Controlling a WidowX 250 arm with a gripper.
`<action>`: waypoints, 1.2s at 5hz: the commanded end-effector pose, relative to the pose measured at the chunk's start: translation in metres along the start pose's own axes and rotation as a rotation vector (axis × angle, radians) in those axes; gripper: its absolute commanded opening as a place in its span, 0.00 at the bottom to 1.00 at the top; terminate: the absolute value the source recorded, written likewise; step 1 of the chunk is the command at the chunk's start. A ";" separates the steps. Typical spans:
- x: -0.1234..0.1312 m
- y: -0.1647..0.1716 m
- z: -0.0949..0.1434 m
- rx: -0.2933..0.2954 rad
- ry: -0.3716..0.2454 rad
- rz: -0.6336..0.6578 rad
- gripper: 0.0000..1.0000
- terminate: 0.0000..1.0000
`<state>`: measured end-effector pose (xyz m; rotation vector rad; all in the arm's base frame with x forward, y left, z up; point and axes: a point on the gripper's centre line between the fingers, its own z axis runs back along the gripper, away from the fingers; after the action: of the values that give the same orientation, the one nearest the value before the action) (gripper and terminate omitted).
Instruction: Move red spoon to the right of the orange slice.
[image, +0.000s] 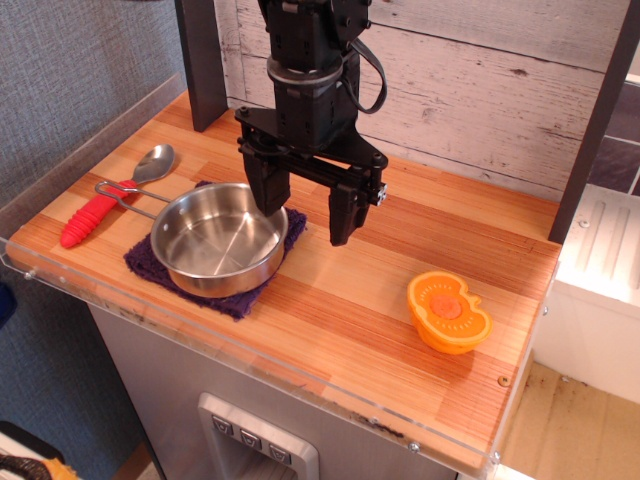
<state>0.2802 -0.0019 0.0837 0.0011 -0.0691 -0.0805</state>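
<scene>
The red spoon (105, 202) lies at the table's left, its ribbed red handle pointing to the front left and its silver bowl toward the back. The orange slice (448, 311) lies cut face up near the front right of the table. My gripper (306, 210) hangs open and empty over the middle of the table, one finger over the rim of the steel pan (218, 238), the other just right of the pan. It is well to the right of the spoon and left of the orange slice.
The steel pan sits on a purple cloth (235, 299); its thin wire handle crosses the spoon's neck. A dark post (203, 60) stands at the back left. A wooden wall runs behind. A clear plastic lip edges the table's front and left.
</scene>
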 end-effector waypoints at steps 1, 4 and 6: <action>0.000 0.000 0.000 0.000 0.000 0.000 1.00 0.00; -0.045 0.138 0.025 0.079 -0.039 0.279 1.00 0.00; -0.043 0.190 0.013 0.130 0.009 0.263 1.00 0.00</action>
<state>0.2524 0.1874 0.0806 0.0976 -0.0349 0.1876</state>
